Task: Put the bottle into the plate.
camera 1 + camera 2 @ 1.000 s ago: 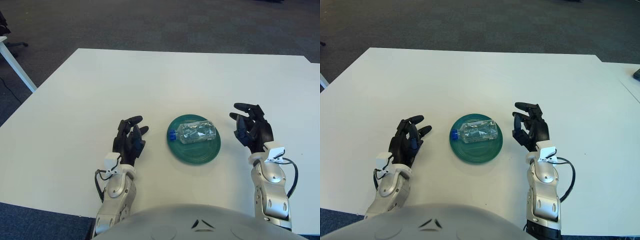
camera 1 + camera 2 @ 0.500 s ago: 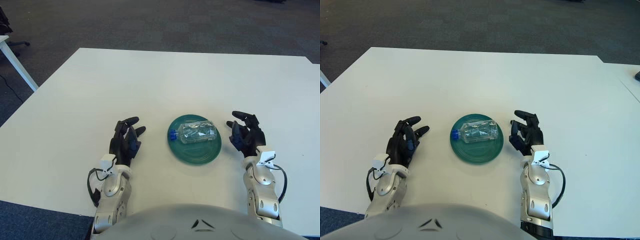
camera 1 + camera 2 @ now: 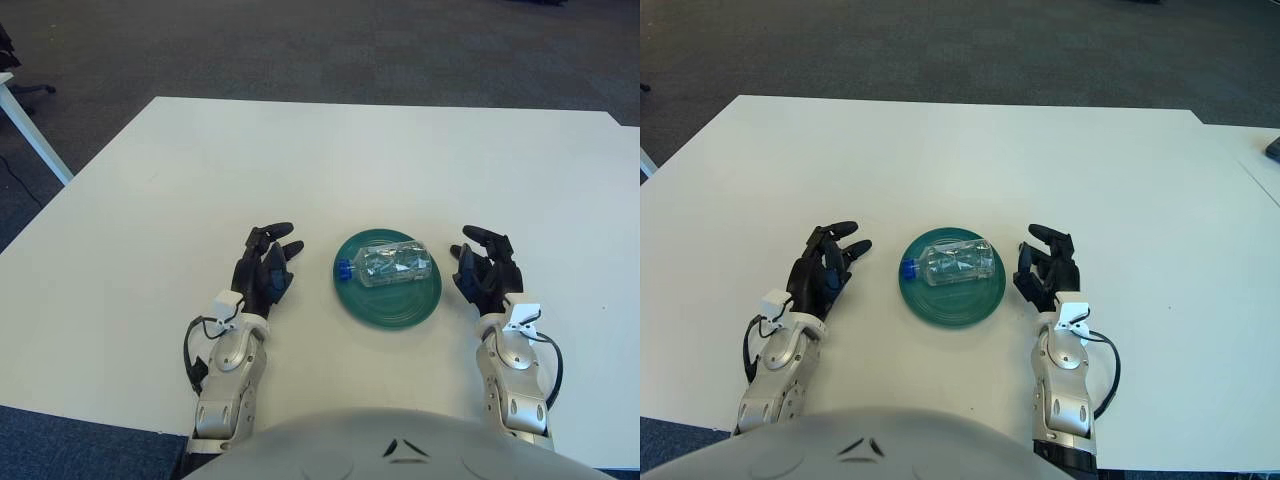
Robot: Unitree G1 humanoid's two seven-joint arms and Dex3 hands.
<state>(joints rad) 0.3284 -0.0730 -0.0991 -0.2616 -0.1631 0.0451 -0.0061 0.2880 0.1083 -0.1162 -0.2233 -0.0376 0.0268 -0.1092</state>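
Note:
A clear crumpled plastic bottle with a blue cap lies on its side in a dark green plate at the middle of the white table; the cap points left. My left hand hovers over the table just left of the plate, fingers relaxed and empty. My right hand rests just right of the plate, fingers loosely spread and empty. Neither hand touches the plate or the bottle.
The white table stretches far ahead and to both sides. A second white table's corner stands at the far left over dark carpet. My torso cover fills the bottom edge.
My right hand has drawn back and down, closer to me. My left hand dipped back, then moved slightly forward and right towards the plate. The bottle and plate have not moved.

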